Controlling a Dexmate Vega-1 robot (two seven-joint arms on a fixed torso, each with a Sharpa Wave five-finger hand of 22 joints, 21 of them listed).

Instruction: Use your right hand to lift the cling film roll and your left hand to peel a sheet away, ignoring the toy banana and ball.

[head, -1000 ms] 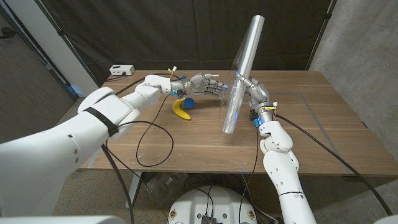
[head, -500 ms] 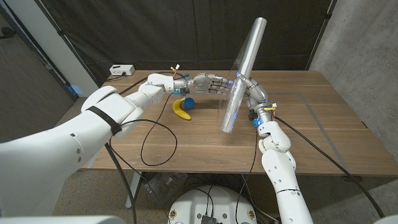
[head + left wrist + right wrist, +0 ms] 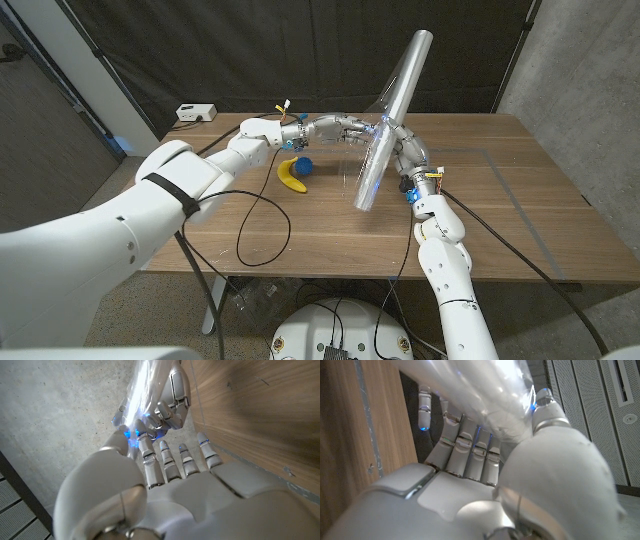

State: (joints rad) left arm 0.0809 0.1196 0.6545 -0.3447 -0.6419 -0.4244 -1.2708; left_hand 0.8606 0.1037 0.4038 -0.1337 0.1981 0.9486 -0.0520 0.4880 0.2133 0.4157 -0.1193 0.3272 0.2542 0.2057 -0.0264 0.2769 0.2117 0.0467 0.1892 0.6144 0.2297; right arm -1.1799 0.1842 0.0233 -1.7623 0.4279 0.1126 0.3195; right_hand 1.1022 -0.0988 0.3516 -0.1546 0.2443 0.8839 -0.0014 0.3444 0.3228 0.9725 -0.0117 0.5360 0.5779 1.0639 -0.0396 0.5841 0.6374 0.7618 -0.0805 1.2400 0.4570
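right hand [image 3: 403, 152]: gripping cling film roll [image 3: 390, 115], holding it tilted above the surface for film access
left hand [image 3: 340, 129]: fingers extending toward roll; pinch on film cannot tell

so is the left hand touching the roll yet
Cannot tell. In the head view the left hand reaches right up to the roll, but no contact or gap shows plainly; the left wrist view is blurred there.

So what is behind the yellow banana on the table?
A blue ball lies just behind the banana, touching or nearly so. The banana does not cover its lower part. The left hand hovers above, further back.
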